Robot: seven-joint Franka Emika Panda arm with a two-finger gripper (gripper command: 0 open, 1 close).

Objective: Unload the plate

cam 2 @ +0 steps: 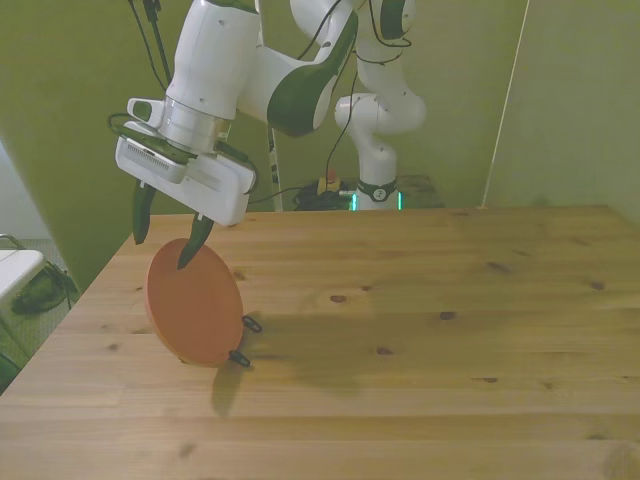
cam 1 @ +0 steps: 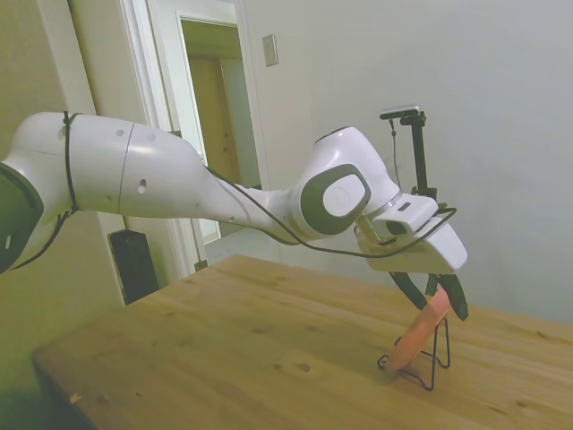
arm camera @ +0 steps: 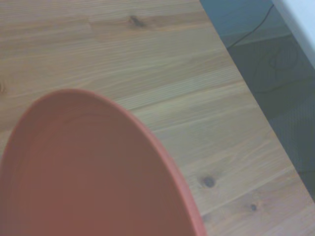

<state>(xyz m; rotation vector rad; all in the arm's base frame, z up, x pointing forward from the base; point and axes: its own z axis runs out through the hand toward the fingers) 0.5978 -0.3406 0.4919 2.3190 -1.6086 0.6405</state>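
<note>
Coral plate [cam 2: 194,303] leaning tilted in the black wire stand [cam 1: 428,358], near the table [cam 2: 420,330] edge.
I see the gripper [cam 2: 167,235] spread wide astride its top rim; only the wrist view shows the plate's shallow raised lip.

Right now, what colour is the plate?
Plain salmon orange, no pattern. The plate shows best in the front view.
</note>
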